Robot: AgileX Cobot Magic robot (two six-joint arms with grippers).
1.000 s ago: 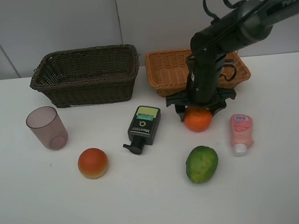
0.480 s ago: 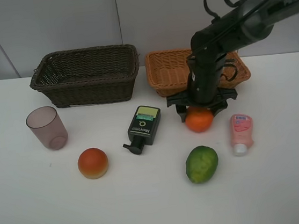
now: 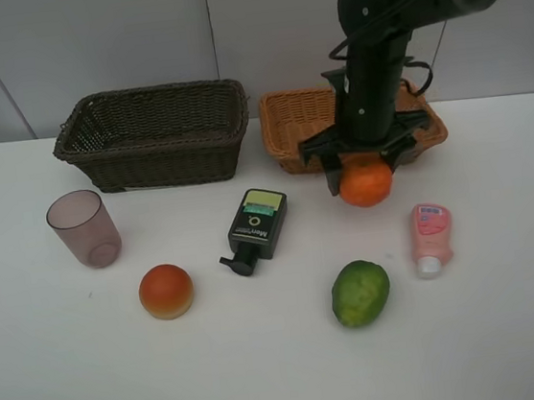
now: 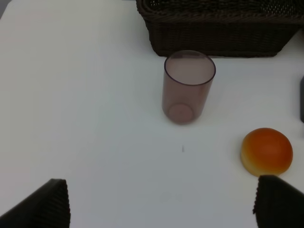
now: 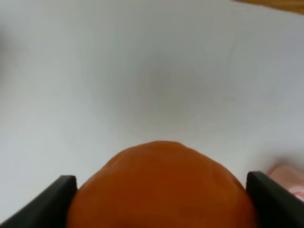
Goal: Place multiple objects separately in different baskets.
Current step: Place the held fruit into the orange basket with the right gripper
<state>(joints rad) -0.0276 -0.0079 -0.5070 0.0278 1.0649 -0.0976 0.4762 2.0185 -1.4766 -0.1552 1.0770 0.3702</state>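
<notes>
My right gripper (image 3: 362, 172) is shut on the orange (image 3: 366, 184) and holds it above the table, just in front of the light tan basket (image 3: 290, 130). The right wrist view shows the orange (image 5: 161, 187) filling the space between the two black fingers (image 5: 45, 204). The dark brown basket (image 3: 154, 136) stands at the back left. On the table lie the purple cup (image 3: 84, 229), the orange-red bun (image 3: 166, 291), the black pump bottle (image 3: 256, 228), the green fruit (image 3: 360, 292) and the pink tube bottle (image 3: 431, 236). My left gripper (image 4: 161, 202) is open, well above the table.
A grey wall rises right behind the baskets. The brown basket (image 4: 223, 28) stands just beyond the cup in the left wrist view. The white table (image 3: 268, 374) has bare surface along its front edge.
My right gripper has lifted the orange off the table and carried it up and slightly right, toward the tan basket. Everything else stays where it was.
</notes>
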